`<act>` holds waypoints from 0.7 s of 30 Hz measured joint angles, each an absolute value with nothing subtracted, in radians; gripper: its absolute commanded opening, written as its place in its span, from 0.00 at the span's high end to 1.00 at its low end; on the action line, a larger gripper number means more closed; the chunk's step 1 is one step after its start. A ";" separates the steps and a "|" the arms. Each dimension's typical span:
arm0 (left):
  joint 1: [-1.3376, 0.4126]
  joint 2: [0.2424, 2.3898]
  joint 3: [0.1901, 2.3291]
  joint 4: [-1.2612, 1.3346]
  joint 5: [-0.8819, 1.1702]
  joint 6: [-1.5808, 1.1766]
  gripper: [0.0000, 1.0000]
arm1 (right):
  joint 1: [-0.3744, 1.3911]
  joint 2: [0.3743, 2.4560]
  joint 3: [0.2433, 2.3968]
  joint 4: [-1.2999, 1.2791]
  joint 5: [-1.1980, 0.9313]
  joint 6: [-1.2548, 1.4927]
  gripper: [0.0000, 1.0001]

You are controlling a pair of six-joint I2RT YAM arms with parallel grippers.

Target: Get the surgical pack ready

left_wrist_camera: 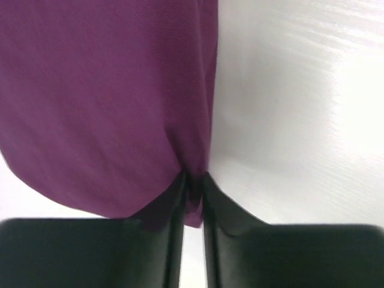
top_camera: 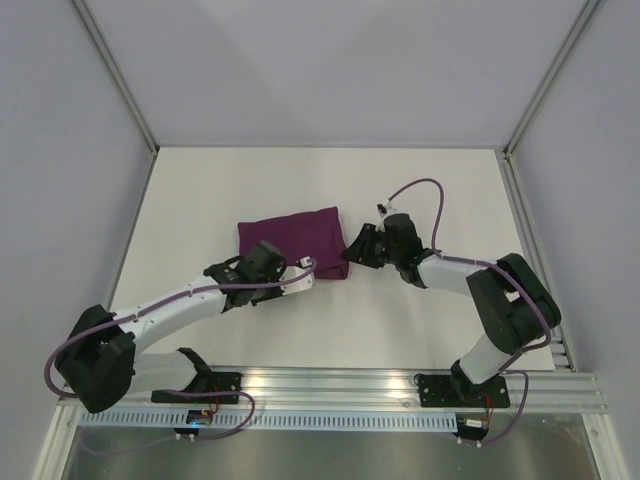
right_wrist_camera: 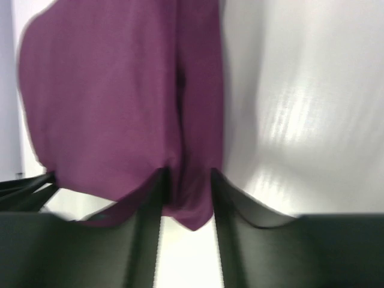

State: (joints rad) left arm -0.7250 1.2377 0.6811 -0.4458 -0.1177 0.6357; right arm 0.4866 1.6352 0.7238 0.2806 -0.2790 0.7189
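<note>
The surgical pack shows only as a deep-purple cloth (top_camera: pixel 290 238), folded into a rectangle at the middle of the white table. My left gripper (top_camera: pixel 312 266) is at the cloth's near left corner. In the left wrist view its jaws (left_wrist_camera: pixel 192 183) are pinched tight on a fold of the cloth (left_wrist_camera: pixel 102 90). My right gripper (top_camera: pixel 350 250) reaches in from the right at the cloth's right edge. Its fingers (right_wrist_camera: pixel 187 180) hold a thicker bunch of cloth (right_wrist_camera: pixel 108 96) between them. Tray, instruments, gauze and packets are out of view.
The white table (top_camera: pixel 250 180) is walled by pale panels on the left, back and right. A metal rail (top_camera: pixel 330 385) carrying the arm bases runs along the near edge. A purple cable (top_camera: pixel 425 190) loops above the right wrist.
</note>
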 measured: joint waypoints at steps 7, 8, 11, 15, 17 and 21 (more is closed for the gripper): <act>-0.713 1.114 0.743 -0.630 -0.065 0.618 0.37 | 0.471 1.589 0.750 0.113 -0.279 0.641 0.39; -0.713 1.080 0.754 -0.638 -0.063 0.612 0.37 | 0.469 1.588 0.773 0.081 -0.279 0.627 0.39; -0.713 1.010 0.775 -0.632 -0.082 0.587 0.34 | 0.467 1.603 0.857 0.017 -0.286 0.590 0.39; -0.690 1.020 0.771 -0.599 -0.169 0.556 0.30 | 0.466 1.703 1.007 -0.017 -0.307 0.552 0.40; -0.656 1.040 0.765 -0.590 -0.202 0.535 0.30 | 0.466 1.756 1.055 -0.019 -0.318 0.546 0.41; -0.608 1.073 0.760 -0.573 -0.254 0.502 0.30 | 0.466 1.833 1.081 -0.019 -0.347 0.545 0.45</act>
